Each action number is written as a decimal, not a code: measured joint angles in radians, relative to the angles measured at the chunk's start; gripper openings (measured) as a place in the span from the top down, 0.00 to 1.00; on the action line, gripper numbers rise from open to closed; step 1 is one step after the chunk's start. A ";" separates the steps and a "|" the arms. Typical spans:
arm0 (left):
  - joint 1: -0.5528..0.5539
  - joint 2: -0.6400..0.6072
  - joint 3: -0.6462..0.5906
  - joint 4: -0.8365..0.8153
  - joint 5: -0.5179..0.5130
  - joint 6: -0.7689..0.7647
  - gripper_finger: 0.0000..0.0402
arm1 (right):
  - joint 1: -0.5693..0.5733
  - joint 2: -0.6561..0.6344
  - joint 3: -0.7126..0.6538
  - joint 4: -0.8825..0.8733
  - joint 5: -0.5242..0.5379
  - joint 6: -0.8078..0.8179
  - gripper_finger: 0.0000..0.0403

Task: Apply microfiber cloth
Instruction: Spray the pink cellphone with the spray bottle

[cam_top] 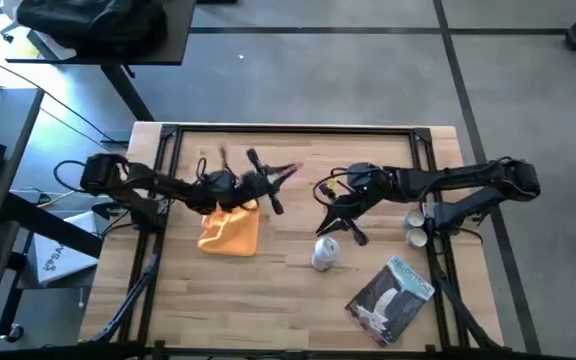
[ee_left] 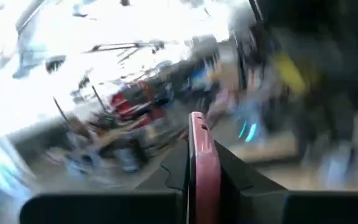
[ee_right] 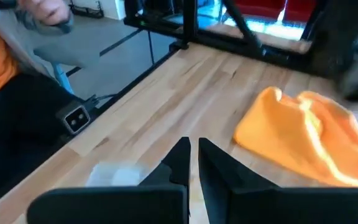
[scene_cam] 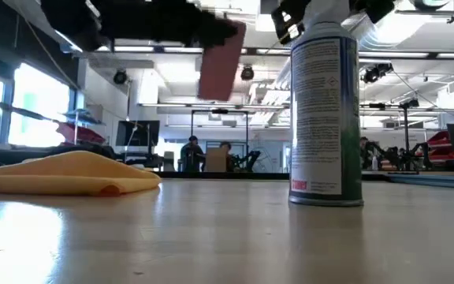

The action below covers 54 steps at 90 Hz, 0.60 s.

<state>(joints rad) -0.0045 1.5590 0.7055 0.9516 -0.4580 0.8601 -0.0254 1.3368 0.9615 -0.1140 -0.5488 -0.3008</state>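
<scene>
On the table lie one microfiber cloth, one spray can; left end effector grips one pink phone, right end effector clenched empty.

Orange-yellow microfiber cloth, crumpled (soft folds), lying flat on the wooden table's left-middle

1 cloth, 1 spray can, 1 packet, 1 phone.

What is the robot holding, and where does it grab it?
The left hand holds a pink phone by its upper end, lifted above the table. The right hand holds nothing. The microfiber cloth lies on the table.
</scene>
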 joint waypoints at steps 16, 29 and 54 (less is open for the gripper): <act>-0.001 0.055 0.000 -0.110 -0.150 0.306 0.97 | 0.000 -0.016 0.052 -0.054 -0.010 -0.032 1.00; -0.017 0.126 0.002 -0.075 -0.249 0.502 0.97 | 0.000 -0.044 0.050 -0.048 -0.051 -0.081 1.00; -0.165 0.299 0.003 -0.077 -0.467 0.781 0.97 | -0.005 0.038 0.019 -0.037 -0.121 -0.147 1.00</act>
<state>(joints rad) -0.1697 1.8581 0.7084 0.8750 -0.9252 1.6410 -0.0299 1.3743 0.9801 -0.1508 -0.6697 -0.4480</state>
